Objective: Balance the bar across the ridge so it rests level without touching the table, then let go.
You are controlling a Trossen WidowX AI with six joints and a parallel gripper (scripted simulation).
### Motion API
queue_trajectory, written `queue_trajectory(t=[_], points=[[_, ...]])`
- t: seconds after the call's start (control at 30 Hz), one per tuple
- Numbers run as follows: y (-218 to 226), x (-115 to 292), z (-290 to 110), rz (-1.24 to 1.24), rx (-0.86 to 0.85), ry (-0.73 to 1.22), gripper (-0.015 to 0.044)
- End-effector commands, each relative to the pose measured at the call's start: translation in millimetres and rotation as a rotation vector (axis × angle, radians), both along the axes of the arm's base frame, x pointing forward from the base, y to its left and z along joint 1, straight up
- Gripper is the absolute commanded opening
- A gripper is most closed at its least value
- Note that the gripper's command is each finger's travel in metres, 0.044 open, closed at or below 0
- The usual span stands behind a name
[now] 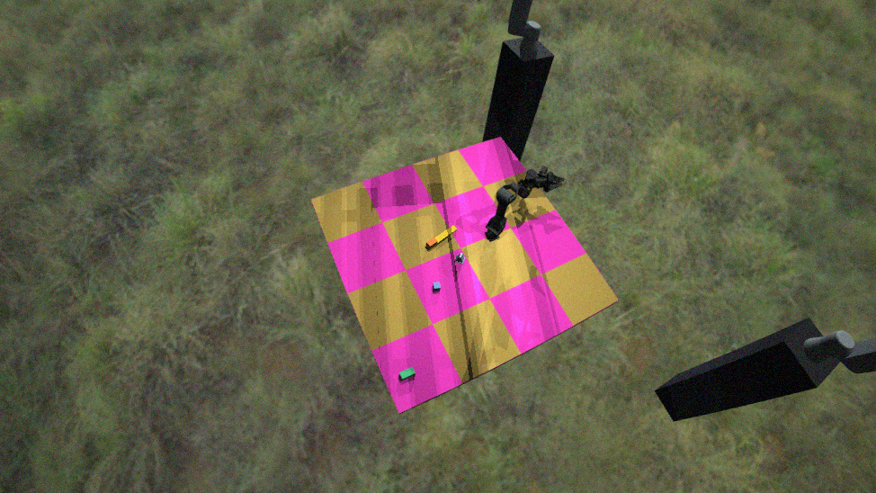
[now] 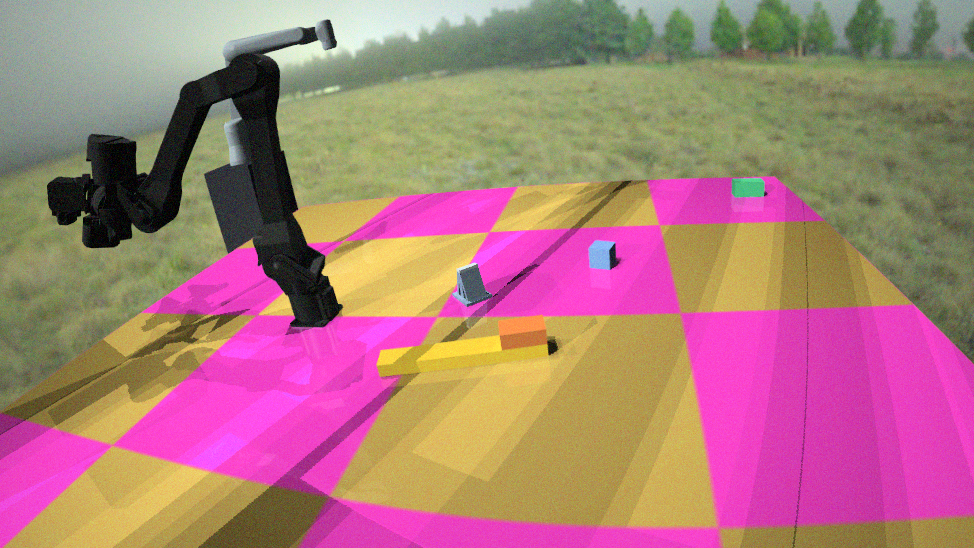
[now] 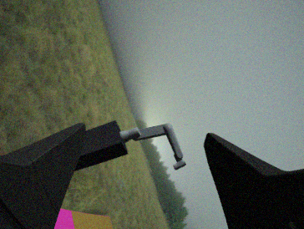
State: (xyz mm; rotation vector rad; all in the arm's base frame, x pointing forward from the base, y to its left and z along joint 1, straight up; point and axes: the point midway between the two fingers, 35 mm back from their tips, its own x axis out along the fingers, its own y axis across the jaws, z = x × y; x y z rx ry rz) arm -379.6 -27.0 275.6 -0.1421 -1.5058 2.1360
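The yellow bar lies flat on the checkered table, with an orange block on one end. The ridge, a small grey wedge, stands upright a short way behind the bar, apart from it. My gripper is open and empty. It hangs high beyond the table's edge, far from the bar and the ridge, and points away at grass and sky.
A blue cube stands past the ridge. A green block lies near the far corner. The arm's base stands on the table near the bar. Black pedestals with grey arms stand off the table.
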Motion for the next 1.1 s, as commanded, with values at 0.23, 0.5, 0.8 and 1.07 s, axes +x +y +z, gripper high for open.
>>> queue_trajectory(t=[0.23, 0.5, 0.8, 1.07], points=[[-39, 1, -9, 0.123, 0.023, -0.042, 0.0315], [-64, 3, -14, 0.218, -0.054, -0.045, 0.0315], [-119, 11, -22, 0.403, -0.190, -0.068, 0.0315], [-166, 30, -25, 0.549, -0.283, -0.093, 0.0315]])
